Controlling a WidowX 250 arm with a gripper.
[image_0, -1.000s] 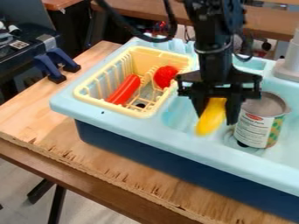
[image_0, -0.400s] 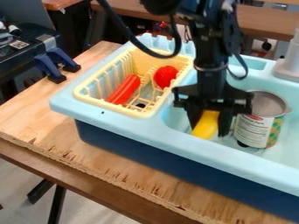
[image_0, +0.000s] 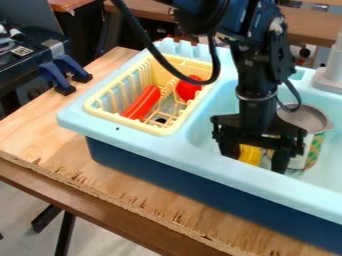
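Black and matte, the two-finger gripper hangs down inside the basin of a pale blue plastic toy sink; its jaws are spread, with a smooth, rounded yellow object between them, close against one finger and with a gap on the other side. A moment ago I had that yellow piece pinched and in fuller sight; since then I have brought the gripper lower and nearer the can, and the jaws have widened; I take this to mean the piece has been let go, or nearly so, down in the basin, though I cannot see whether it rests fully on the bottom. Just behind the gripper stands a metal can, cylindrical, grey within, its label patterned in green and yellow; the arm hides part of it. Beside the basin sits a pale yellow plastic basket, slatted and rectangular with rounded corners; in it lie a long, glossy red object and a round, bumpy red one; beneath everything is a plywood board, warm brown and splintered along its front edge.
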